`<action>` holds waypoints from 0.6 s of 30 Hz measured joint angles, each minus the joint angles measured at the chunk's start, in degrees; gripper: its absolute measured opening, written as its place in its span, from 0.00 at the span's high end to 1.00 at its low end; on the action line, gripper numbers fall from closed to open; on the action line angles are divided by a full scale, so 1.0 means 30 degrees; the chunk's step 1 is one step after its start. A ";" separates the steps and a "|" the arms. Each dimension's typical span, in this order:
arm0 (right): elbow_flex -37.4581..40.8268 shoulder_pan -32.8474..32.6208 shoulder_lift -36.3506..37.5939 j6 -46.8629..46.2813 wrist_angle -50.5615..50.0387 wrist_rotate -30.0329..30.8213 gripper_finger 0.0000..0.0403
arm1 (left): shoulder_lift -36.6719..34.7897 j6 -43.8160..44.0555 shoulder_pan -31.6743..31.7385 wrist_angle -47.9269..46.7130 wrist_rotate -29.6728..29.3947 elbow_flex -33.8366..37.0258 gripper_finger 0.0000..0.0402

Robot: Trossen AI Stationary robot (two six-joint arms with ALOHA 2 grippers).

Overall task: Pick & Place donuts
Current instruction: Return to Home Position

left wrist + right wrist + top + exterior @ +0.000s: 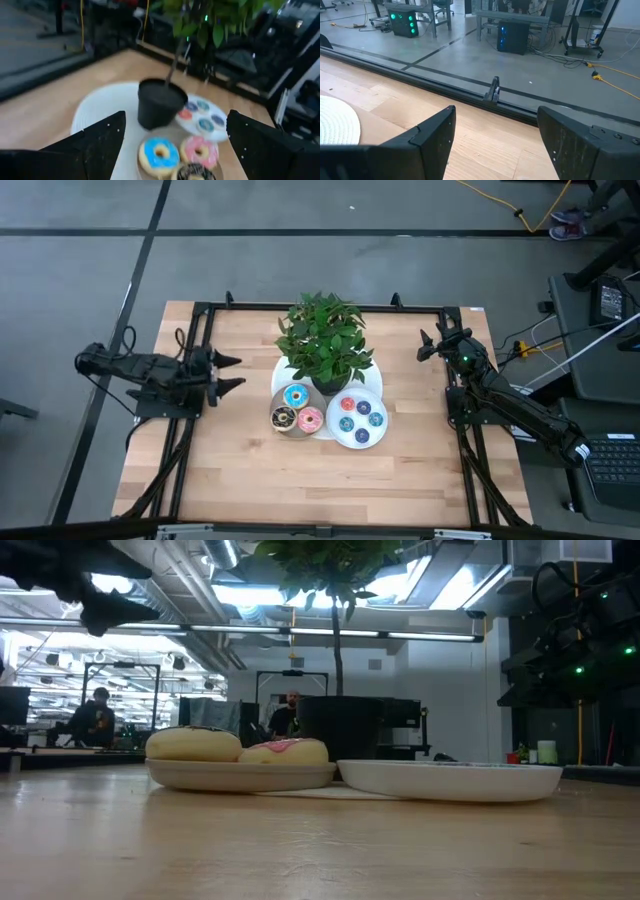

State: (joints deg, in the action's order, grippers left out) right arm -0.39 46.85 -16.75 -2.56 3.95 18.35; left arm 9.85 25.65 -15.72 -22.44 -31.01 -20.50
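As the donuts lie flat on two plates at mid-table, on the near side of the potted plant [322,340], neither arm appears to have anything left to carry. The large blue donut [295,396], chocolate donut [284,418] and large pink donut [310,420] crowd the beige plate [299,433]. Just beside it on the right, the white plate [337,434] carries the mini donuts [363,408].

The left gripper [242,372] hovers over the table's left side, aimed at the plates, which lie to its right. Its jaws are spread wide and hold nothing. The right gripper [424,347] stands toward the far right corner, turned to the table's far edge and away from the plates, its jaws likewise wide apart and empty.

The left gripper looks the nearer to the beige plate. Being rings, the donuts offer no long axis. Sorting looks complete. What is left seems to be only the arms' retreat, and nothing stands in either path.
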 joint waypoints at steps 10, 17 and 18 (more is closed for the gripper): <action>-0.0003 0.0000 0.0000 -0.0002 0.0005 0.0000 0.31 | -0.2742 -0.1210 0.2409 0.3613 0.3904 0.3369 0.16; -0.0003 -0.0007 0.0000 -0.0004 0.0000 0.0000 0.31 | -0.3272 -0.0917 0.3239 0.4024 0.3737 0.4615 0.16; 0.0000 -0.0007 0.0000 0.0003 0.0004 0.0000 0.31 | -0.3272 -0.1244 0.3239 0.4137 0.3559 0.4741 0.16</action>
State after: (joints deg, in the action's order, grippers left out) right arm -0.40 46.83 -16.75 -2.55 3.96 18.35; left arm 0.03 21.92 -6.00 -10.03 -20.33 -6.27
